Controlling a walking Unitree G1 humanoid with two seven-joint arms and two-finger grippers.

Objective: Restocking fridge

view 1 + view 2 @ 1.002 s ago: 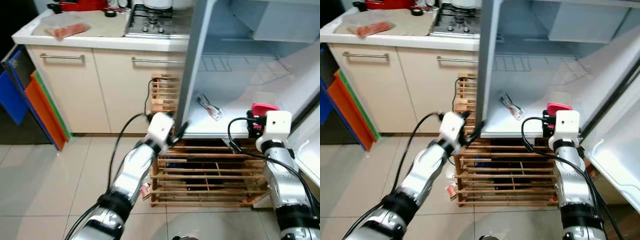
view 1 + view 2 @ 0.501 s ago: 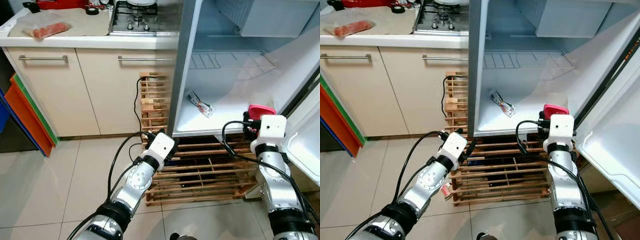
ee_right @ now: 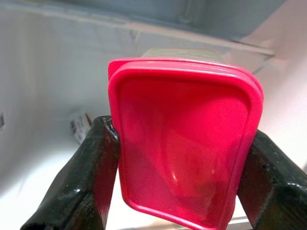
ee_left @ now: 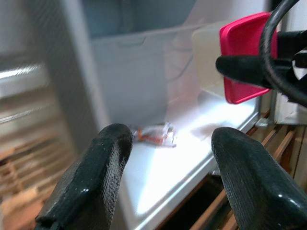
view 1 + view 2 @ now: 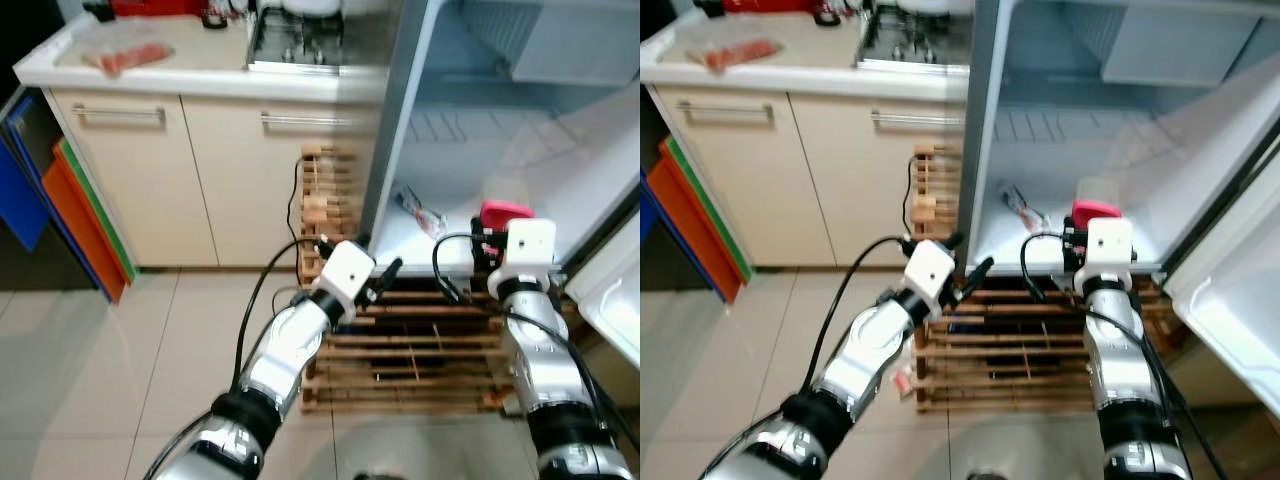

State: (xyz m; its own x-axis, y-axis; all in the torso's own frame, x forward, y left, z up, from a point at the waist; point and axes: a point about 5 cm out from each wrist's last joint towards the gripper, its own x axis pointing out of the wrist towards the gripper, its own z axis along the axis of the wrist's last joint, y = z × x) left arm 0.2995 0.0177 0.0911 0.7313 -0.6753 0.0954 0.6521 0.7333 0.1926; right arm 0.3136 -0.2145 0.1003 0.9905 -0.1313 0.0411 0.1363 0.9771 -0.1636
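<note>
You are in the placing step: the right gripper (image 3: pixel 180 179) holds the red-lidded container (image 3: pixel 184 141) clamped between its fingers, at the front edge of the fridge shelf (image 5: pixel 455 215). Next, carry it over that edge; the shelf seems free except one small packet (image 5: pixel 422 213). The left gripper (image 4: pixel 168 167) is wide apart, empty, beside the fridge wall.

My right hand (image 3: pixel 184 179) presses its black, shiny, rubbery-looking fingers (image 3: pixel 91 177) against a container with a smooth, glossy red plastic lid (image 3: pixel 184 139) and a cloudy, translucent plastic body (image 4: pixel 206 60). The fridge (image 5: pixel 520 140) is lined with smooth white plastic with a soft sheen, and a crinkled clear plastic packet (image 5: pixel 420 212) lies on its floor. Below stands a crate of bare, pale slatted wood (image 5: pixel 420 350), the floor (image 5: pixel 120 360) is glossy pale tile, and my arms (image 5: pixel 290 345) are brushed silver metal.
</note>
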